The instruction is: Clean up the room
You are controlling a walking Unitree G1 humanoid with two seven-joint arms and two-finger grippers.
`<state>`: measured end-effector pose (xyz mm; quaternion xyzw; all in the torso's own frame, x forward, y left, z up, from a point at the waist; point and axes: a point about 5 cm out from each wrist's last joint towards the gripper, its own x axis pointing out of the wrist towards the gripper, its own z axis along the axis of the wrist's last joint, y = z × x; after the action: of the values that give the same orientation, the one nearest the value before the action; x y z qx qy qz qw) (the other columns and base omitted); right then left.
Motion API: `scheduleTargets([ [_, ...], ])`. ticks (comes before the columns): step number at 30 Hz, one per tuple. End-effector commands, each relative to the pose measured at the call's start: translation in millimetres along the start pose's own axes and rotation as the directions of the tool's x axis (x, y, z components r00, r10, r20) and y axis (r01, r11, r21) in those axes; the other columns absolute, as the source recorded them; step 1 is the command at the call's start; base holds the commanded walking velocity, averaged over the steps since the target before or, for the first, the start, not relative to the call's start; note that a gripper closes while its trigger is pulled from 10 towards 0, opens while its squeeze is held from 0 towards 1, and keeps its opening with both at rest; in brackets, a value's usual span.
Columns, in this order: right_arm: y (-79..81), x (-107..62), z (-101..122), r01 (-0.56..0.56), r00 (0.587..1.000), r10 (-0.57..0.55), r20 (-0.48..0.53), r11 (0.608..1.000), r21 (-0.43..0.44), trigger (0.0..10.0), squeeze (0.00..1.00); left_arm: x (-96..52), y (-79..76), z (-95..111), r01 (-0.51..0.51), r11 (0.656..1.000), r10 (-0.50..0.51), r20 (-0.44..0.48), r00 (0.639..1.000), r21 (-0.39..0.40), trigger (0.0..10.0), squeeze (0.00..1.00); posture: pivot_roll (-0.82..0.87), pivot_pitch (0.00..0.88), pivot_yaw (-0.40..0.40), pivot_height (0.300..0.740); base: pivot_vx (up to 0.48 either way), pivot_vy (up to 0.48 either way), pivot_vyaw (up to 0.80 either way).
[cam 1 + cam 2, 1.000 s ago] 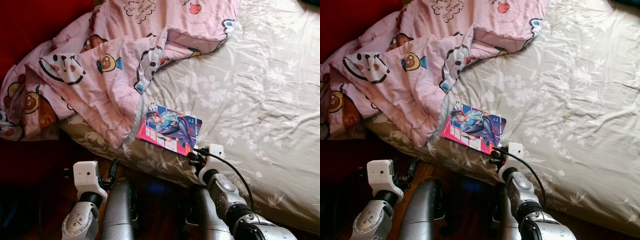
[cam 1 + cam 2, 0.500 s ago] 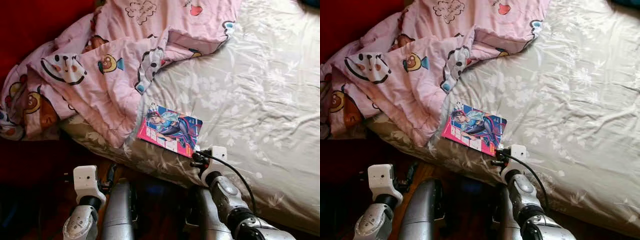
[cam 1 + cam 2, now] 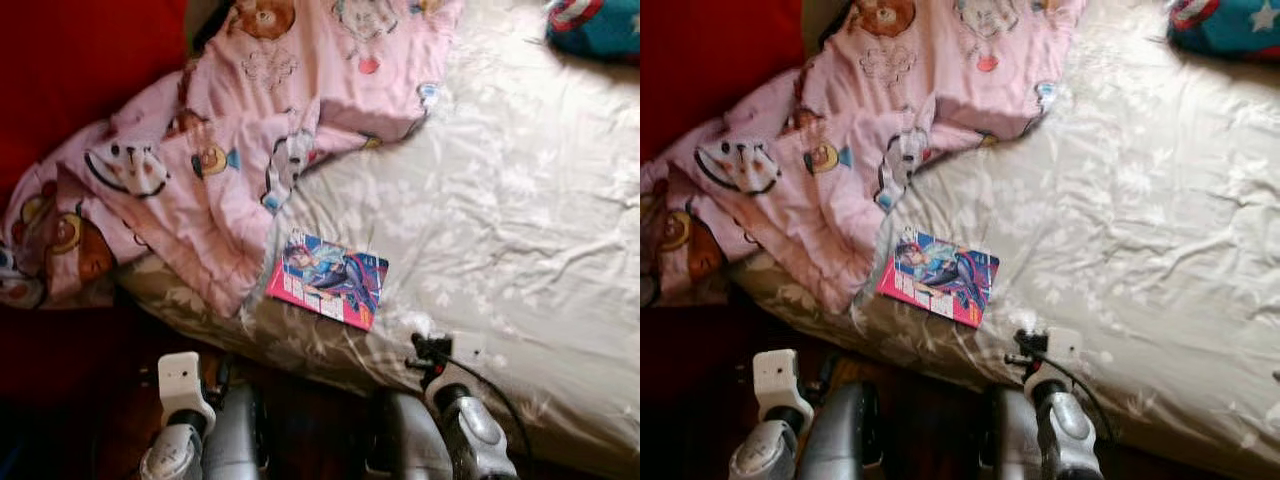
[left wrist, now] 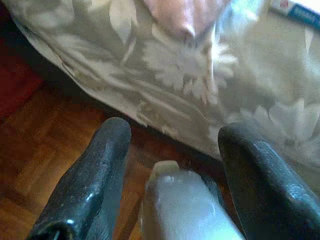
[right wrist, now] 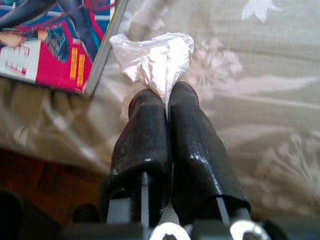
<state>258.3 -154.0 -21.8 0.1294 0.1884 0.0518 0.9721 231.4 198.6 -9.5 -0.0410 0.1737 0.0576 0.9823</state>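
Note:
A colourful comic book (image 3: 328, 278) lies flat near the front edge of the bed, on the grey floral sheet (image 3: 520, 220). Just right of it, my right gripper (image 3: 425, 345) is at the bed's edge, shut on a crumpled white plastic wrapper (image 5: 152, 57) that sticks out past its fingertips. The book's red corner (image 5: 55, 60) is close beside the wrapper. My left gripper (image 4: 175, 135) hangs low beside the bed over the wooden floor, open, with the sheet's overhang ahead of it.
A rumpled pink cartoon blanket (image 3: 230, 140) covers the bed's left side and spills over its edge. A blue cushion (image 3: 598, 25) lies at the far right corner. A red surface (image 3: 80, 60) stands to the left. Dark wooden floor (image 4: 45, 150) runs under the bed's edge.
The camera has tilted up, bringing the blue cushion into view. My right gripper has drawn away from the book's corner to the right, with the wrapper in it.

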Motion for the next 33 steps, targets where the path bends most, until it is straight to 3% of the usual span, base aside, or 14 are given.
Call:
scheduleTargets([
  [1,-9.9,-12.5,-21.6,0.033,0.994,-0.035,-0.102,0.999,-0.027,10.0,0.00,-5.6,5.6,-21.2,-0.026,1.000,0.025,-0.086,0.996,-0.007,10.0,0.00,0.03,0.086,-0.075,0.632,0.000,0.000,0.00],
  [4,-21.9,-27.3,-43.5,0.093,0.971,-0.100,-0.216,0.995,-0.043,10.0,0.00,-6.1,2.2,-37.9,-0.004,1.000,0.005,-0.173,0.985,0.005,10.0,0.00,0.04,0.047,-0.077,0.637,0.000,0.000,0.00],
  [8,-26.1,-33.6,-53.3,0.129,0.950,-0.143,-0.278,0.989,-0.070,10.0,0.00,-6.5,1.5,-45.3,0.002,1.000,0.002,-0.217,0.976,0.018,10.0,0.00,0.04,0.037,-0.075,0.652,0.000,0.000,0.00],
  [9,-26.8,-38.1,-61.9,0.158,0.927,-0.173,-0.332,0.985,-0.074,10.0,0.00,-9.1,0.8,-55.9,0.014,0.999,-0.004,-0.285,0.959,0.032,10.0,0.00,0.04,0.018,-0.069,0.662,0.000,0.000,0.00],
  [11,-26.4,-39.2,-64.3,0.164,0.921,-0.180,-0.347,0.984,-0.074,10.0,0.00,-9.9,0.8,-58.9,0.019,0.999,-0.006,-0.304,0.953,0.037,10.0,0.00,0.04,0.015,-0.068,0.667,0.000,0.000,0.00],
  [13,-24.0,-43.4,-74.0,0.163,0.887,-0.199,-0.418,0.979,-0.120,10.0,0.00,-15.2,0.4,-71.8,0.034,0.998,-0.007,-0.392,0.920,0.062,10.0,0.00,0.05,0.019,-0.065,0.684,0.000,0.000,0.00],
  [18,-21.0,-42.3,-74.4,0.132,0.886,-0.184,-0.426,0.980,-0.150,10.0,0.00,-17.6,1.7,-76.4,0.028,0.997,0.004,-0.422,0.906,0.071,10.0,0.00,0.05,0.035,-0.061,0.693,0.000,0.000,0.00],
  [23,-16.6,-42.9,-77.6,0.097,0.880,-0.172,-0.444,0.978,-0.186,10.0,0.00,-29.0,14.0,-88.8,-0.043,0.998,0.064,-0.481,0.874,0.054,10.0,0.00,0.05,0.058,-0.057,0.693,0.000,0.000,0.00],
  [33,-14.3,-46.5,-83.7,0.097,0.864,-0.182,-0.469,0.975,-0.199,10.0,0.00,-29.6,18.9,-89.6,-0.050,0.997,0.069,-0.502,0.862,0.052,10.0,0.00,0.02,0.099,-0.037,0.693,0.000,0.000,0.00],
])
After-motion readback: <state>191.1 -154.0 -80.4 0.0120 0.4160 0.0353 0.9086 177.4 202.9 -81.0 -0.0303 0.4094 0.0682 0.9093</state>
